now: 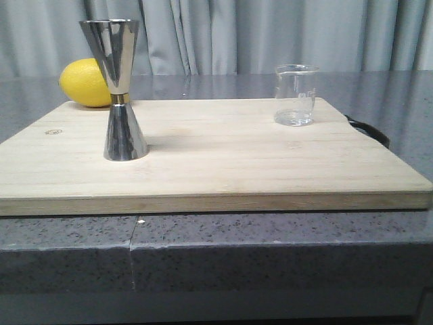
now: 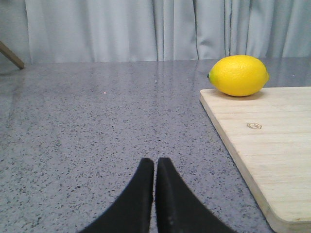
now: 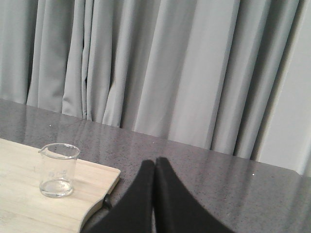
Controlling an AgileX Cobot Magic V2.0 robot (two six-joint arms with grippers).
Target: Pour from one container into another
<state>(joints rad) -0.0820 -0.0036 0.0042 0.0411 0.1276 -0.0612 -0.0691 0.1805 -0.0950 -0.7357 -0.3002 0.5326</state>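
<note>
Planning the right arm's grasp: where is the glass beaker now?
Front view: the glass beaker stands upright at the cutting board's far right, well apart from the steel jigger.

soft, even, fairly dim light with a cool grey cast. the steel jigger (image 1: 120, 88) mirrors bright streaks and throws a faint shadow rightward on the wooden board (image 1: 223, 169). the countertop (image 1: 399, 95) shows mild sheen. the black fingers (image 2: 146, 199) look slightly soft; all pictures are a little grainy.

Steel jigger (image 1: 120, 95) upright at board's 9 o'clock; clear glass beaker (image 1: 296, 95) upright at 2 o'clock, well apart.
</note>
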